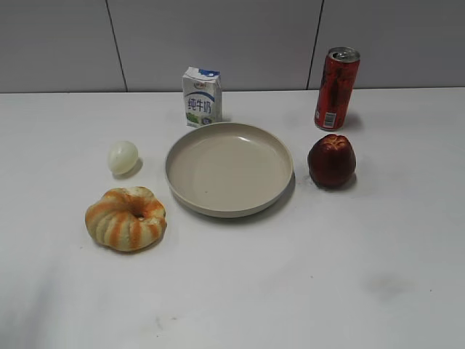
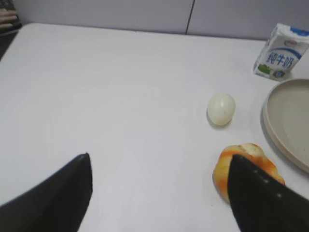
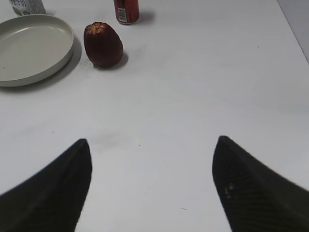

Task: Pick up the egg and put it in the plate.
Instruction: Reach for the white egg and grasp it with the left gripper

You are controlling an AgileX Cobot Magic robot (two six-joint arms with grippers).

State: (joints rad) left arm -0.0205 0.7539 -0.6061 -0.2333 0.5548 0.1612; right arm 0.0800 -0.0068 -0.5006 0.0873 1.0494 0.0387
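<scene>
A small pale yellowish-white egg (image 1: 123,157) lies on the white table just left of the large beige plate (image 1: 182,189). The egg also shows in the left wrist view (image 2: 221,108), with the plate's rim (image 2: 270,125) at the right edge. My left gripper (image 2: 159,159) is open and empty, well short of the egg. My right gripper (image 3: 152,145) is open and empty over bare table; the plate (image 3: 58,63) lies far to its upper left. Neither gripper shows in the exterior view.
An orange-striped ring-shaped bread (image 1: 126,218) lies in front of the egg, next to my left gripper's right finger (image 2: 244,166). A milk carton (image 1: 202,97) stands behind the plate. A red can (image 1: 336,88) and a dark red fruit (image 1: 331,161) are right of it.
</scene>
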